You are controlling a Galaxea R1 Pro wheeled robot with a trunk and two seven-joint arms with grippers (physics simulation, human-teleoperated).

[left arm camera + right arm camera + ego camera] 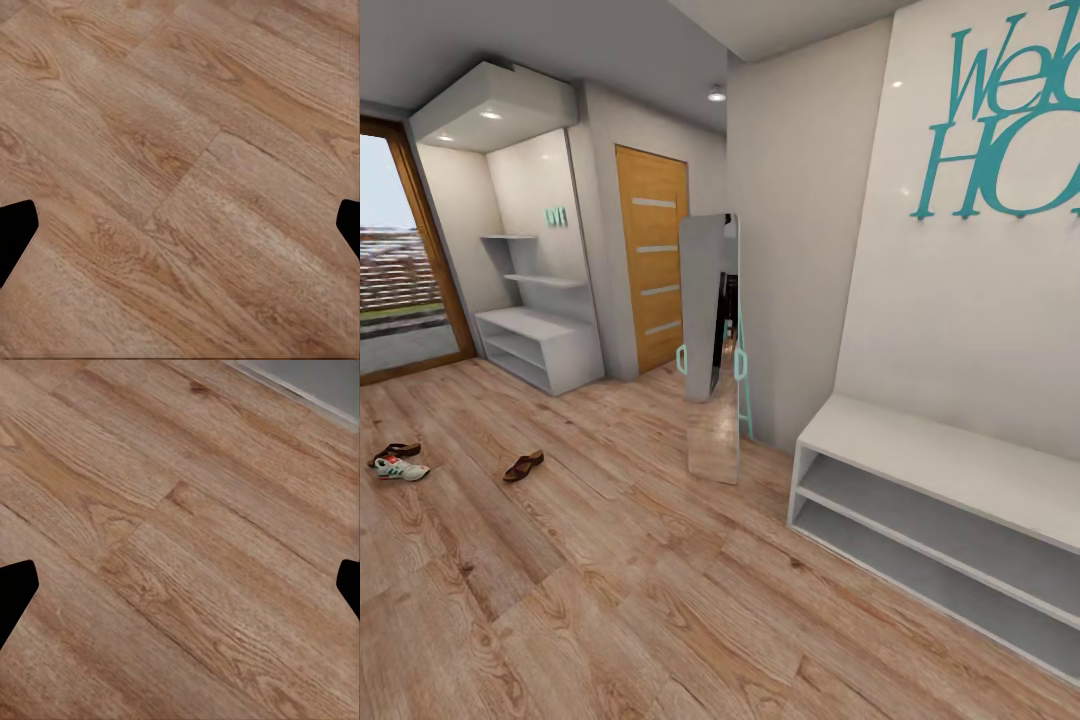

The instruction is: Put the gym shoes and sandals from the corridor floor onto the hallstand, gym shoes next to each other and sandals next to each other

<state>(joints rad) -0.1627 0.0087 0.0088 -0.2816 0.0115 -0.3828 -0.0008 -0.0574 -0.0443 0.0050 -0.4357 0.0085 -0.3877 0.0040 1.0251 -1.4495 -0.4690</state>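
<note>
Out at about ten o'clock on the corridor floor (pixel 660 560), one gym shoe (pixel 401 468) lies touching a sandal (pixel 395 451) just behind it, and the second sandal (pixel 523 465) sits apart toward the middle; the other gym shoe I cannot find. All are loose on the planks, nothing racked yet, so the task looks barely begun. The hallstand (pixel 540 345) stands at eleven o'clock in the far alcove, its staggered shelves above, while the plain white bench (pixel 940 455) under the teal lettering (pixel 1005 120) at three o'clock is not the target. A floor mirror (pixel 712 345) leans at twelve. The left gripper (pixel 180 225) and right gripper (pixel 180 585) hang over bare floor, fingertips spread wide at the frame edges, holding nothing.
</note>
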